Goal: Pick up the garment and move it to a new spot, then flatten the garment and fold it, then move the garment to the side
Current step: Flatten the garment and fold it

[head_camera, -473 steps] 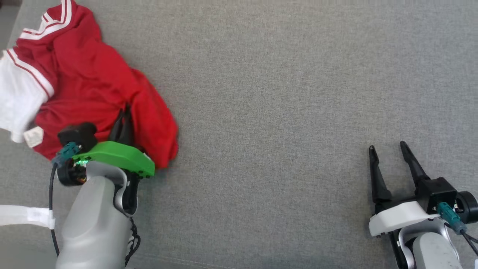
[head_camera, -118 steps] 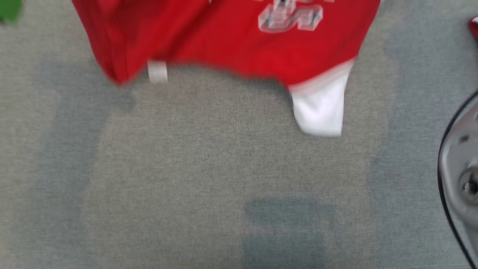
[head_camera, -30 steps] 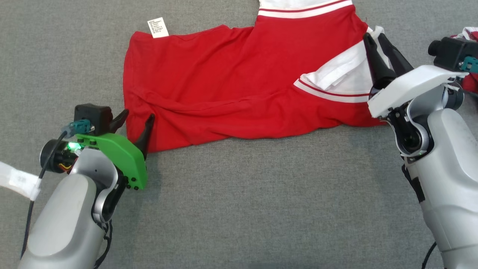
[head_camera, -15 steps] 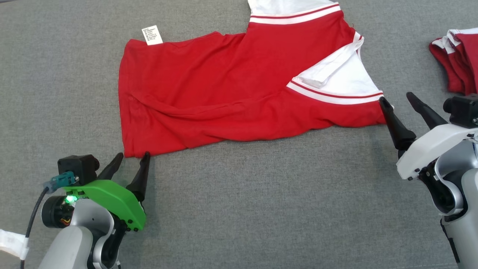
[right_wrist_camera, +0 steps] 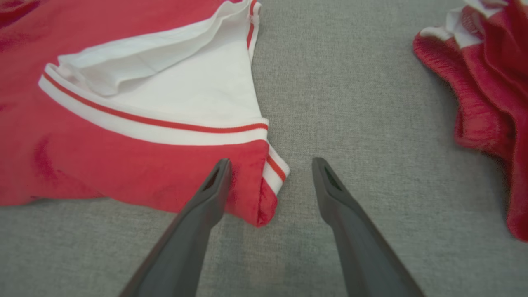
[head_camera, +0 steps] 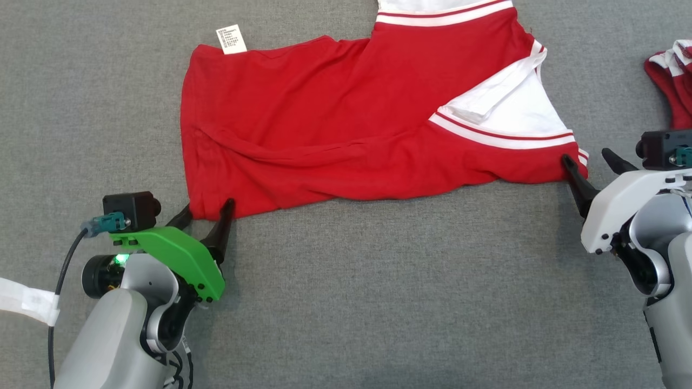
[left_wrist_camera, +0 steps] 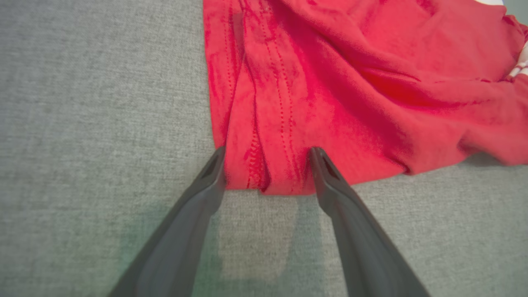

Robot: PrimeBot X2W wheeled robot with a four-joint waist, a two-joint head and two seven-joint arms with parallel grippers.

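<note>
The left tool (head_camera: 208,206) and right tool (head_camera: 585,155) are each at the near edge of the garment (head_camera: 335,113). Both stand fully open, holding nothing. The left straddles the near-left hem corner, the right the near-right striped corner. The garment's long axis runs left-right, and its body stretches far across the grey surface (head_camera: 378,297).

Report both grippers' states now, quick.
Left gripper: open, straddling the shirt at its hem corner, not clamped.
Right gripper: open, straddling the shirt's other near corner, not clamped.
</note>
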